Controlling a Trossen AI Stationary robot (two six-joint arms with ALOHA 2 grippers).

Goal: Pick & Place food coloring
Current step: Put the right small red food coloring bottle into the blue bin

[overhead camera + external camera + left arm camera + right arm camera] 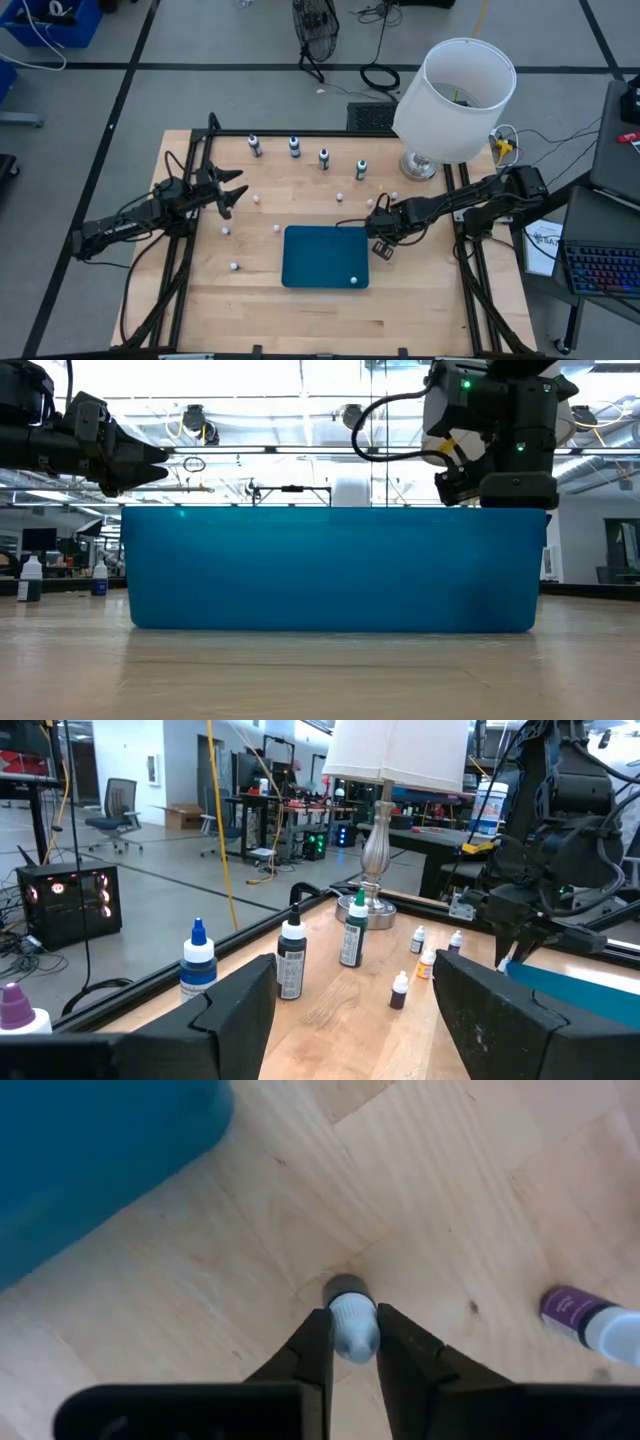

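Four upright food coloring bottles with dark bodies stand in a row on the far side of the table [294, 147], and all of them show in the left wrist view [291, 958]. Several tinier dropper bottles are scattered on the wood [276, 228]. One lies inside the blue tray [353, 281]. My right gripper [382, 246] is beside the tray's far right corner, shut on one tiny white-capped bottle [352, 1325]. My left gripper [232, 197] hovers open left of the tray, facing the row [355, 970]. My right gripper pinches the tiny bottle by its whitish cap [353, 1312] between the two fingertips [316, 1342]. The fingers come from above, pointing down. The bottle stands upright under them; whether its base is on the wood or lifted, I cannot tell.
The blue tray [300, 250] sits in the middle of the table; in the low view its wall [330, 570] hides the right fingers. A purple bottle stands upright near the held one [585, 1312]. A lamp with a white shade [455, 95] stands at the far right corner.
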